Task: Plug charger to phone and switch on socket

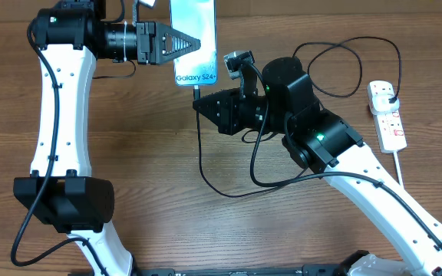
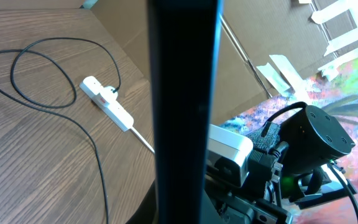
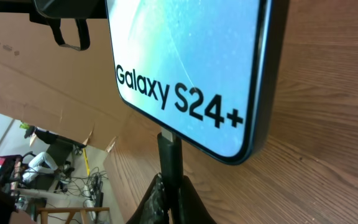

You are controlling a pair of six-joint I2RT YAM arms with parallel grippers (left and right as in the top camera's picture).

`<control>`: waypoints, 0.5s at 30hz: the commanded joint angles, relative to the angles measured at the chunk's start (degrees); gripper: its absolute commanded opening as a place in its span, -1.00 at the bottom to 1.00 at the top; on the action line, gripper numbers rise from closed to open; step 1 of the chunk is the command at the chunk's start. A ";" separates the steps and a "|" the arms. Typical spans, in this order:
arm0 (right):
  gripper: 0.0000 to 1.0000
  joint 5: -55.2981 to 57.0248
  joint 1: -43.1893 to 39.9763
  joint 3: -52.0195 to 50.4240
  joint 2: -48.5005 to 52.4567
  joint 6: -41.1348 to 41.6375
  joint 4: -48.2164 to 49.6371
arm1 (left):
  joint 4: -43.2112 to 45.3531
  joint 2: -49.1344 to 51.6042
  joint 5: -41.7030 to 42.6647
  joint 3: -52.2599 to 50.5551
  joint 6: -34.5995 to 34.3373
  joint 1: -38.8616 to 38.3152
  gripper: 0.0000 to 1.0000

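My left gripper is shut on the side of the phone and holds it at the far middle of the table, screen up, "Galaxy S24+" end toward me. In the left wrist view the phone is a dark edge-on bar. My right gripper is shut on the charger's connector tip, which touches the phone's bottom edge; whether it is fully seated is hidden. The black cable loops across the table to a white plug in the socket, a white power strip at the right.
The power strip and cable loops also show in the left wrist view. The strip's white cord runs toward the front right. Cable slack lies at the back right. My right arm body sits mid-table.
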 commanded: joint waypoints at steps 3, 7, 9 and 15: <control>-0.92 3.32 -0.26 1.84 -1.77 0.87 1.92 | -0.46 -1.99 2.64 0.96 -0.46 -0.11 -0.92; -0.92 3.74 -0.26 1.84 -1.77 1.31 2.08 | -0.46 -1.99 2.67 0.96 -0.46 -0.11 -0.92; -0.92 3.74 -0.26 1.84 -1.77 1.51 2.16 | -0.44 -1.99 2.67 0.96 -0.46 -0.11 -0.92; -0.92 4.72 -0.26 1.84 -1.77 3.02 2.67 | -0.44 -1.99 2.67 0.96 -0.46 -0.11 -0.92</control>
